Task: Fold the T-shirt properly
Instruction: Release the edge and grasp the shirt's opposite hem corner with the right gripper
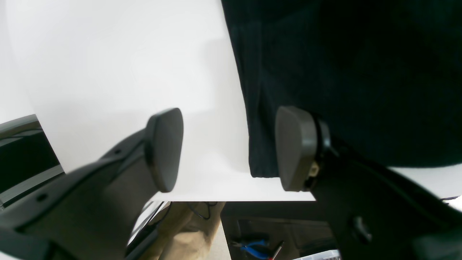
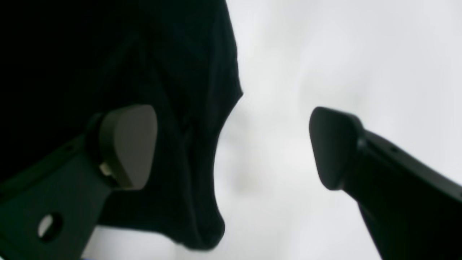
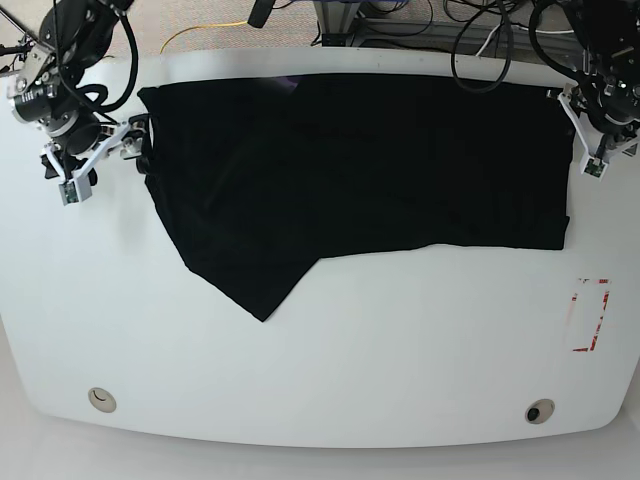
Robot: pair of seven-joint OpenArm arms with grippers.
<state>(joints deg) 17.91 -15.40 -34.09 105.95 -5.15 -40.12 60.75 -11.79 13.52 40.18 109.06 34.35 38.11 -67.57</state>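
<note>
A: Where does the T-shirt (image 3: pixel 360 165) lie for us right now?

B: Spread wide along the far edge of the tabletop (image 3: pixel 320 370), reaching almost from the left edge to the right edge. A pointed flap of it hangs toward the middle of the tabletop, nearer the left edge.

A: And our end effectors?

B: Our left end effector (image 1: pixel 229 150) stands with its jaws apart at the shirt's end by the right edge; one pad sits over the cloth, the other over bare tabletop, and nothing is pinched between them. Our right end effector (image 2: pixel 232 148) is spread wide at the shirt's other end near the far left corner, also with no cloth in it.

A: How do we expect the cloth to behave?

B: We judge it soft and light, limp all over. It will sag and wrinkle when lifted, and a thin single layer may slip out of a shallow pinch.

A: So where do we take hold?

B: At the two ends, on a hem or doubled edge just beside each end effector, so both lift together.

A: Any containers to mind?

B: We see none on the tabletop.
</note>
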